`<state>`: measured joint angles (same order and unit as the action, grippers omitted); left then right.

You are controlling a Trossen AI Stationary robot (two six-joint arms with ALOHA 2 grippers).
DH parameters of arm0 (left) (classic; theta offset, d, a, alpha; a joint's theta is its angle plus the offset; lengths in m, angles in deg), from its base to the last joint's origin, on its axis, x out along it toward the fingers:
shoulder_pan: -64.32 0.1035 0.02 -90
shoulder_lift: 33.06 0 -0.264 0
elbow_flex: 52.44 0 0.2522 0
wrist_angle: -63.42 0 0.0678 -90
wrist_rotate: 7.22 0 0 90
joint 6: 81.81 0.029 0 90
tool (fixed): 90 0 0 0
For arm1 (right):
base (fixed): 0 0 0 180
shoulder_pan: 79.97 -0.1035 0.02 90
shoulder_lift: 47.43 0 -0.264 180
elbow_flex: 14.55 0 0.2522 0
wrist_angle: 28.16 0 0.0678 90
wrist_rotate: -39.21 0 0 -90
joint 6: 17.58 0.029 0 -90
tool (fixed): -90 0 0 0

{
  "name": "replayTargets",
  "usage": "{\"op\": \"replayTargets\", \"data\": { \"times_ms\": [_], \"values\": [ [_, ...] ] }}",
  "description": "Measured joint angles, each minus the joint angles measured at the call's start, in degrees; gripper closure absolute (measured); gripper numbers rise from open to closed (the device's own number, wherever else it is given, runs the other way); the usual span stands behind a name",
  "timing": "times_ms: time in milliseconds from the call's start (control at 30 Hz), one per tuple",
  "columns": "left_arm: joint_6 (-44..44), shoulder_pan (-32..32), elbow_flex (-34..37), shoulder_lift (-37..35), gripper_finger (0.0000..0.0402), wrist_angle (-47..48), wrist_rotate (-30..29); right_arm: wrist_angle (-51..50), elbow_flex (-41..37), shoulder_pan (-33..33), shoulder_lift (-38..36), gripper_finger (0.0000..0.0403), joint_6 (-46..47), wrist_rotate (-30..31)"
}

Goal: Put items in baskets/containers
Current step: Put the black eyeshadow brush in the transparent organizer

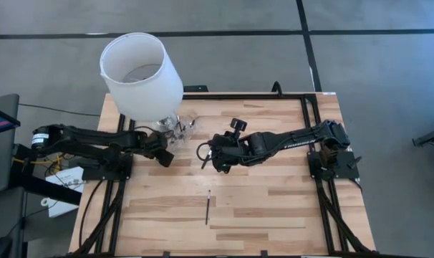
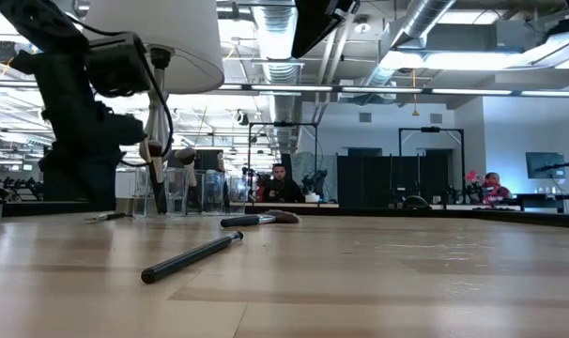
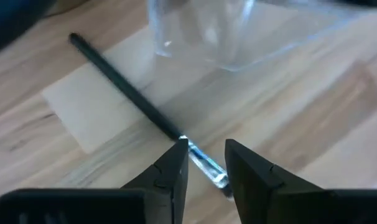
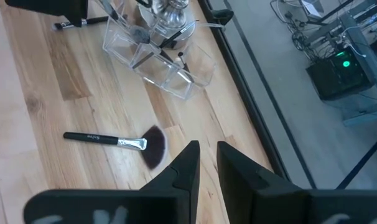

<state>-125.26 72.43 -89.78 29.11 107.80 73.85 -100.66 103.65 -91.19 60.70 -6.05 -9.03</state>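
From above, the left tool [image 1: 165, 155] sits low on the wooden counter [image 1: 274, 208] just beside the clear plastic container [image 1: 180, 130] at the foot of the large white lampshade [image 1: 140, 72]. The right tool [image 1: 218, 163] hangs over the middle of the counter near a black-handled fan-headed brush [image 1: 202, 153]. One thin black brush [image 1: 207, 209] lies alone nearer the front edge, well apart from everything.

At counter height, that lone black brush [image 2: 192, 256] lies in the foreground, the fan brush [image 2: 258, 220] lies further back, and clear compartments [image 2: 176, 191] stand behind with at least one brush upright in them.

Past the left wrist, the left tool [image 3: 206, 163] has its fingers slightly apart, straddling the silver ferrule of a thin black brush [image 3: 123, 87] lying flat; whether they yet press on it I cannot tell.

Past the right wrist, the right tool [image 4: 206, 163] is narrowly apart and holds nothing; the fan brush [image 4: 117, 142] lies below, and the clear container [image 4: 160, 62] already carries several brushes.

Judged so, the task is partly done: some brushes are stowed, and at least three remain on the counter.
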Motion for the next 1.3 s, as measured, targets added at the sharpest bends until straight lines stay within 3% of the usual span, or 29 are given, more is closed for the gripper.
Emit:
{"op": "replayTargets", "data": {
  "times_ms": [267, 533, 800, 1067, 1167, 1300],
  "values": [
    [-3.5, -1.3, 0.0, 2.9, 0.0299, 0.1, -5.5, 0.5, 0.0, 0.0, 0.0, 0.0356, 0.0, -1.4],
    [-5.2, -1.3, 0.0, 3.4, 0.0299, -0.7, -6.3, 0.6, 0.0, 0.0, 0.0, 0.0356, 0.0, -1.5],
    [-6.6, -2.0, 0.1, 10.1, 0.0316, -2.4, -7.7, 0.6, 0.0, 0.0, 0.0, 0.0356, 0.0, -1.5],
    [-10.3, -12.2, 1.0, 7.3, 0.0384, -2.3, -8.8, 0.7, 0.0, -2.4, 0.0, 0.0356, 0.0, -1.6],
    [-14.8, -17.0, 0.9, 6.1, 0.0383, -2.3, -4.5, 0.9, 0.0, -4.2, 0.0, 0.0356, 0.0, -1.6],
    [-19.4, -23.0, 1.0, 5.8, 0.0376, -2.3, -4.2, 1.5, -0.4, -5.9, 0.0, 0.0356, 2.3, -1.5]
  ]
}}
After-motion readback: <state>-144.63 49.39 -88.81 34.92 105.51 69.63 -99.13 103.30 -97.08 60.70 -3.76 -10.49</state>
